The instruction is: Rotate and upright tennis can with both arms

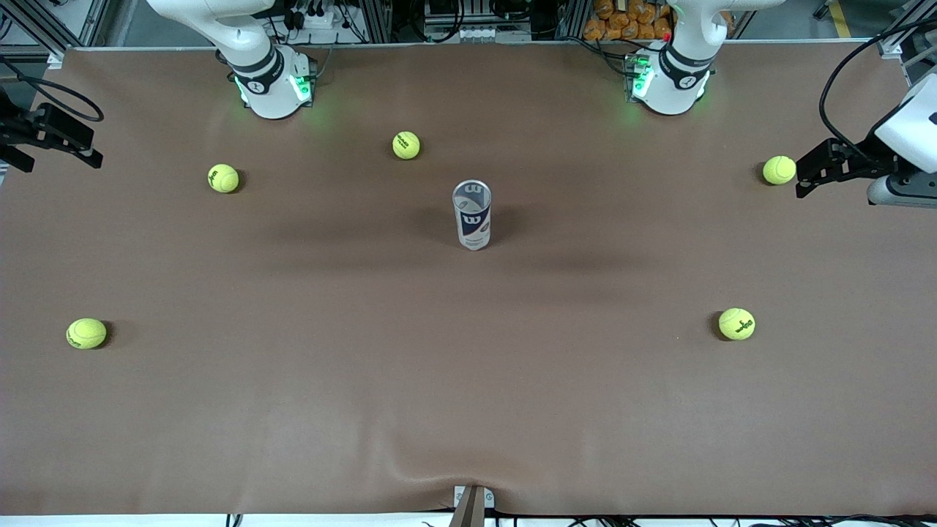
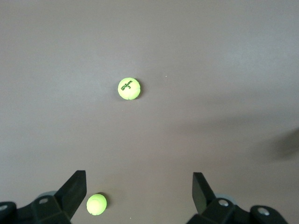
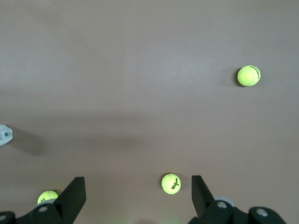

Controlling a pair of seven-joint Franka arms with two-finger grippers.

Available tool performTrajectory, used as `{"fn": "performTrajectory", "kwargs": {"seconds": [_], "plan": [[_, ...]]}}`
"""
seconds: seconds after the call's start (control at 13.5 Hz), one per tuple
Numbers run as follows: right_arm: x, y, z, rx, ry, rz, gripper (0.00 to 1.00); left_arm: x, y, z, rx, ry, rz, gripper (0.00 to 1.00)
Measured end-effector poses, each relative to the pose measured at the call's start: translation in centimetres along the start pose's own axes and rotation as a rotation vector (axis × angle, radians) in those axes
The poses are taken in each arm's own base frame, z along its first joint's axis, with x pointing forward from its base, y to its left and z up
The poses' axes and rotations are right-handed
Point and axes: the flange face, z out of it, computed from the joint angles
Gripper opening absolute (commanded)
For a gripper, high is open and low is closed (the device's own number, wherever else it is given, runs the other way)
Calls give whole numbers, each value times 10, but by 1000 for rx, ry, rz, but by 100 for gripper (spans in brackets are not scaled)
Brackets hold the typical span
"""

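Tennis can already stands upright mid-table, open end up, so the job looks finished: left claw at 3 o'clock and right claw at 9 hang wide open and empty at the edges, next move just parking.

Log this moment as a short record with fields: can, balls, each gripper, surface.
can: tennis can standing upright on its base near the middle of the table, open rim up, nothing touching it
balls: five tennis balls scattered around the can, all apart from it
left gripper: open, empty, up over the left arm's end of the table, beside one ball
right gripper: open, empty, up over the right arm's end of the table
surface: brown table cover
task state: can already upright
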Motion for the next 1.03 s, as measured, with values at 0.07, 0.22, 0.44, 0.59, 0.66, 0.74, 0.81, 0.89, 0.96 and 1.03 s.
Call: {"fn": "performTrajectory", "kwargs": {"seconds": [0.07, 0.22, 0.44, 0.59, 0.66, 0.74, 0.81, 0.89, 0.96, 1.03], "plan": [[0, 0, 0, 0, 0, 0, 100, 0, -3, 0, 0, 0, 0, 100], [0, 0, 0, 0, 0, 0, 100, 0, -6, 0, 0, -1, -4, 100], [0, 0, 0, 0, 0, 1, 100, 0, -6, 0, 0, -1, -18, 100], [0, 0, 0, 0, 0, 0, 100, 0, -7, 1, 0, -1, -45, 100], [0, 0, 0, 0, 1, 0, 100, 0, -8, 1, 0, -2, -52, 100], [0, 0, 0, 0, 1, 0, 100, 0, -10, 2, 0, -3, -62, 100], [0, 0, 0, 0, 1, 0, 100, 0, -11, 2, 0, -4, -85, 100], [0, 0, 0, 0, 1, 0, 100, 0, -12, 3, 0, -6, -108, 100], [0, 0, 0, 0, 1, 0, 100, 0, -14, 4, 0, -8, -125, 100], [0, 0, 0, 0, 1, 0, 100, 0, -19, 5, -1, -10, -138, 100]]}}
